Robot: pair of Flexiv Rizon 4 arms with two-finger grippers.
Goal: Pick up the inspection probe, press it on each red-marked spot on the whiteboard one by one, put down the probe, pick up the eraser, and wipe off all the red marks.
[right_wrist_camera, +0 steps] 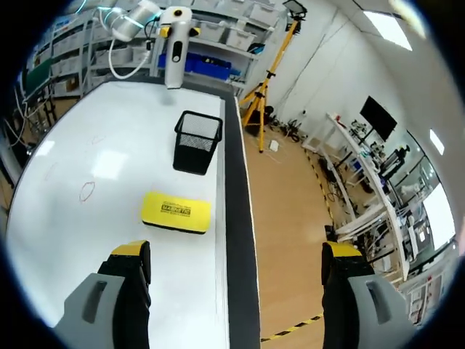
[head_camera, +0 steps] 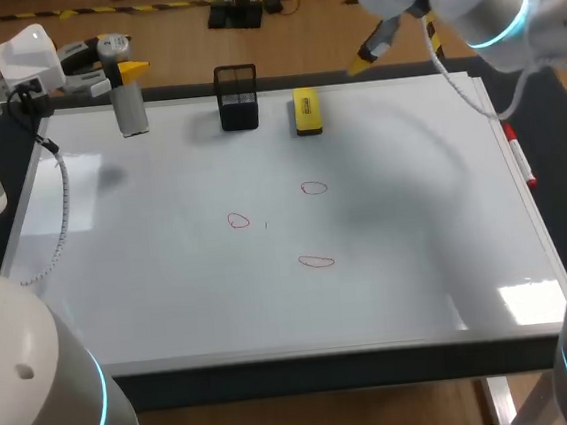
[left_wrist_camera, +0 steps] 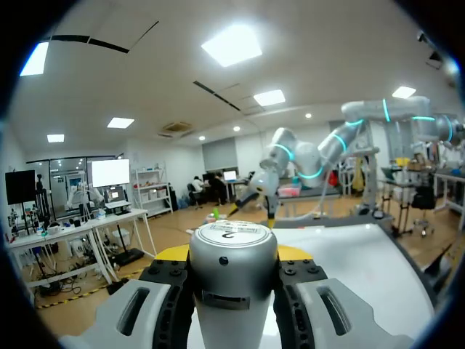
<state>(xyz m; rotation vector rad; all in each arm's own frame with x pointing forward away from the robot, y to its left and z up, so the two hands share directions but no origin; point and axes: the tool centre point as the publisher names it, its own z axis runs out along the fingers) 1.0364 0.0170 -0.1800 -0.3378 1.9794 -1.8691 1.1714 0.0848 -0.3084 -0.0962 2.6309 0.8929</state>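
A silver cylindrical probe [head_camera: 131, 107] hangs upright over the whiteboard's [head_camera: 172, 304] far left corner, and my left gripper [head_camera: 121, 69] is shut on it. In the left wrist view the probe [left_wrist_camera: 232, 291] fills the gap between the fingers of the left gripper [left_wrist_camera: 232, 254]. Three red outlines [head_camera: 238, 220] [head_camera: 314, 187] [head_camera: 316, 262] sit mid-board. The yellow eraser [head_camera: 307, 110] lies at the far edge. My right gripper [head_camera: 367, 56] hovers open beyond that edge. In the right wrist view the right gripper [right_wrist_camera: 236, 254] is empty, and the eraser [right_wrist_camera: 176, 211] lies just ahead of one finger.
A black mesh holder [head_camera: 237, 98] stands between the probe and the eraser, also seen as the mesh holder [right_wrist_camera: 197, 142] ahead of the eraser. A red marker [head_camera: 520, 162] lies along the board's right edge.
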